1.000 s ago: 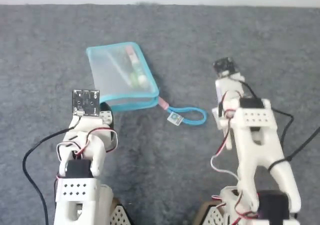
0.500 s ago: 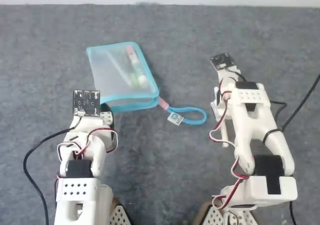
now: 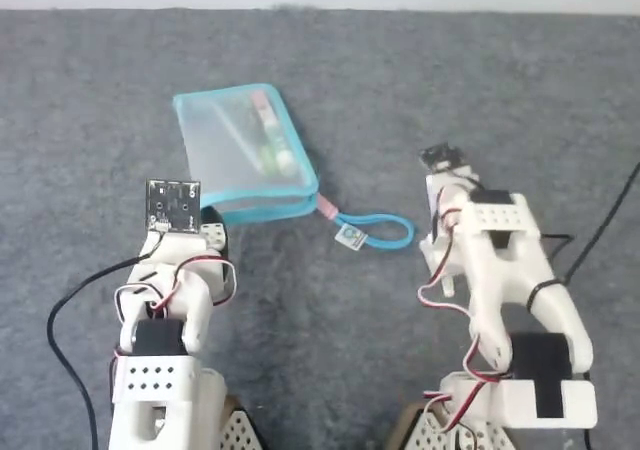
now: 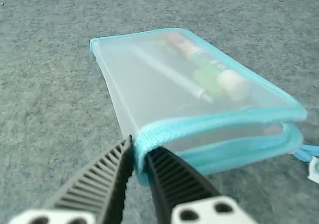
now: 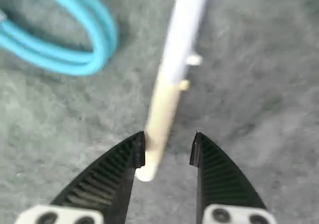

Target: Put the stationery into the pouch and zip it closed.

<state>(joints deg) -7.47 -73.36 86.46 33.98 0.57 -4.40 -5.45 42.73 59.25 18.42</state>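
Some stationery (image 4: 209, 77) already lies inside the translucent pouch (image 3: 245, 155) on the desk (image 3: 400, 70). The left gripper (image 4: 139, 160) is pinched tight on the pouch's teal rim. One pen (image 5: 172, 69) lies outside beside the wrist loop (image 5: 75, 52), between the right gripper (image 5: 167, 152) and its parted jaws, not yet clamped. Packing it and zipping are left.

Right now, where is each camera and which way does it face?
High view: fixed overhead, looking down; left arm, right arm, pouch.
Left wrist view: on that wrist, facing the pouch; left gripper pinches its corner.
Right wrist view: on that wrist, facing the table; right gripper open around a white pen.
Shared: high and right wrist views show the blue strap.
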